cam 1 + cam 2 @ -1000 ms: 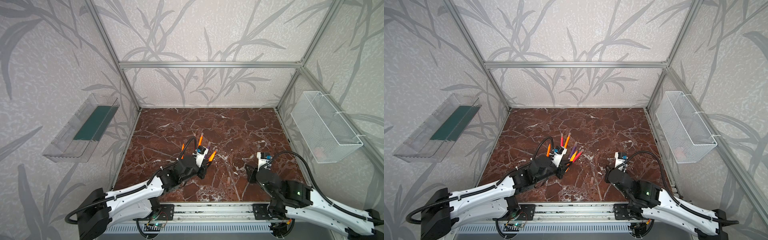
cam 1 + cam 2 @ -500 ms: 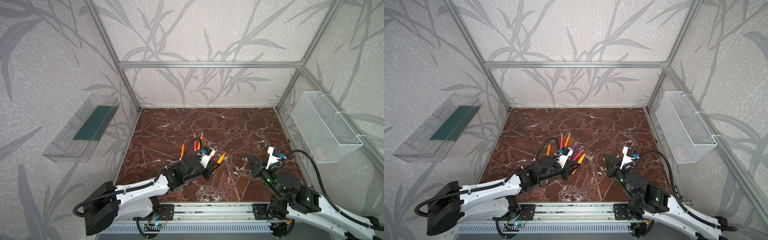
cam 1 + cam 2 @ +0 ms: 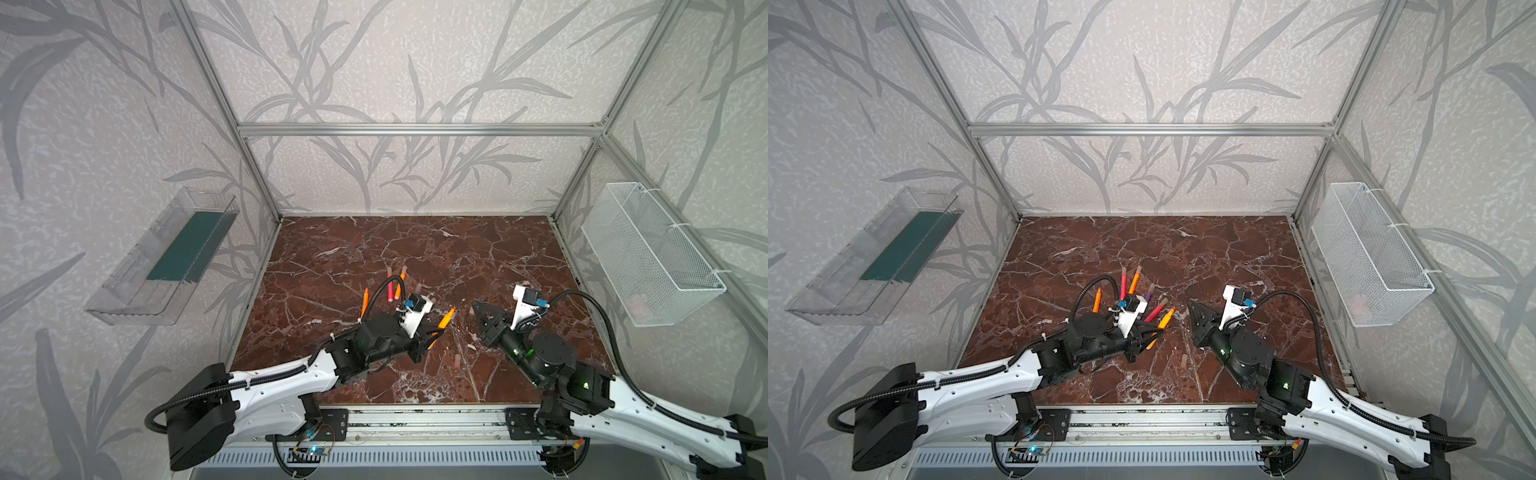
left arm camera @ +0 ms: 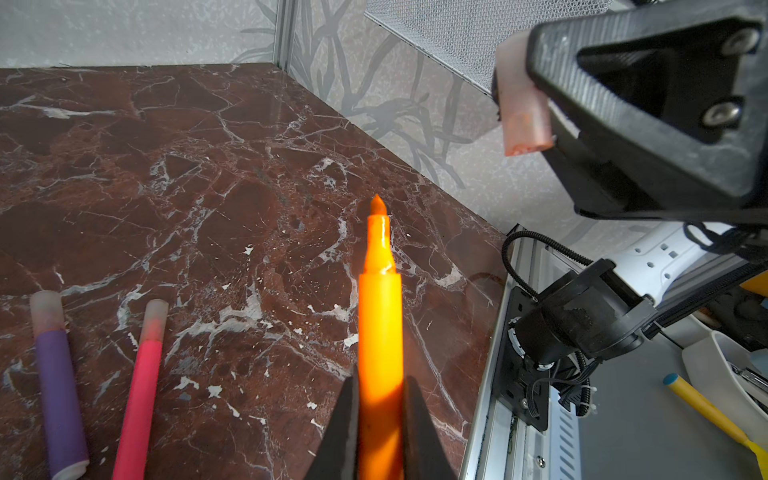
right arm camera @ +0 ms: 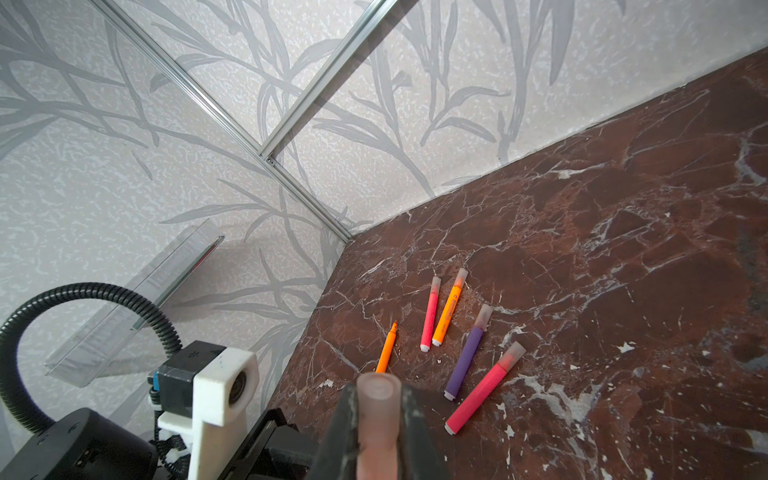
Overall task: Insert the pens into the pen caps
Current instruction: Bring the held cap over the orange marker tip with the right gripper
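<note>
Mid-frame in a top view, the left gripper [image 4: 380,388] pinches a slim orange marker pen [image 3: 446,319], the right gripper [image 5: 379,392] a stubby pale-pink translucent cap [image 5: 378,432], not yet joined; next, the tip probably needs aligning with its mouth.

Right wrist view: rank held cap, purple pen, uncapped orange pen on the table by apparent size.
1. held cap, only because it is nearest the camera.
2. purple pen.
3. uncapped orange pen, lower end hidden behind the cap.
</note>
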`<state>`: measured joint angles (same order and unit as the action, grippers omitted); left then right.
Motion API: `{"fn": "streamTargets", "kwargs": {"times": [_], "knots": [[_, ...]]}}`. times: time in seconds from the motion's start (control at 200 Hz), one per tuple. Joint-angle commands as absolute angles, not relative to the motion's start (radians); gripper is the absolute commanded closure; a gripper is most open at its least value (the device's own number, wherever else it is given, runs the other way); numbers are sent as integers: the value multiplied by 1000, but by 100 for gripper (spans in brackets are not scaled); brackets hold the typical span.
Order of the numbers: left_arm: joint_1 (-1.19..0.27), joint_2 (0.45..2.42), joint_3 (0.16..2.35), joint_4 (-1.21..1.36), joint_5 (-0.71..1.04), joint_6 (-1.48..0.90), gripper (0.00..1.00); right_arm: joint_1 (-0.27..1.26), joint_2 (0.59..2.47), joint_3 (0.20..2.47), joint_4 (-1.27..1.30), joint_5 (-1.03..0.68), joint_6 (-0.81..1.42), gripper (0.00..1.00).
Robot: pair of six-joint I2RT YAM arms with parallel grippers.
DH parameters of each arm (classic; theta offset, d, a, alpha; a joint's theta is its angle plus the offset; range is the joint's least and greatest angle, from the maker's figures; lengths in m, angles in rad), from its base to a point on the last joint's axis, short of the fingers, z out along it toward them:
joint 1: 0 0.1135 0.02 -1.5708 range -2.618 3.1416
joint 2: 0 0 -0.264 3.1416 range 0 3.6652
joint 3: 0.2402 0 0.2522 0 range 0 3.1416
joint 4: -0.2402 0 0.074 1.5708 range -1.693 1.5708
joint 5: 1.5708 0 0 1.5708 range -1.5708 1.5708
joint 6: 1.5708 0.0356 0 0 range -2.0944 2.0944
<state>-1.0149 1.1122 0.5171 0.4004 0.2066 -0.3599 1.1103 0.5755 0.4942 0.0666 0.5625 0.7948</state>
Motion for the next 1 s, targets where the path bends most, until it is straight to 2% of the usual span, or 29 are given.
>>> {"fn": "streamTargets", "kwargs": {"times": [0.0,0.995], "knots": [[-1023,1081,539,406,210,-355,100,1107,604,493,144,559,811,100],[-1044,1060,539,398,187,-336,100,1041,753,494,236,505,861,100]]}}
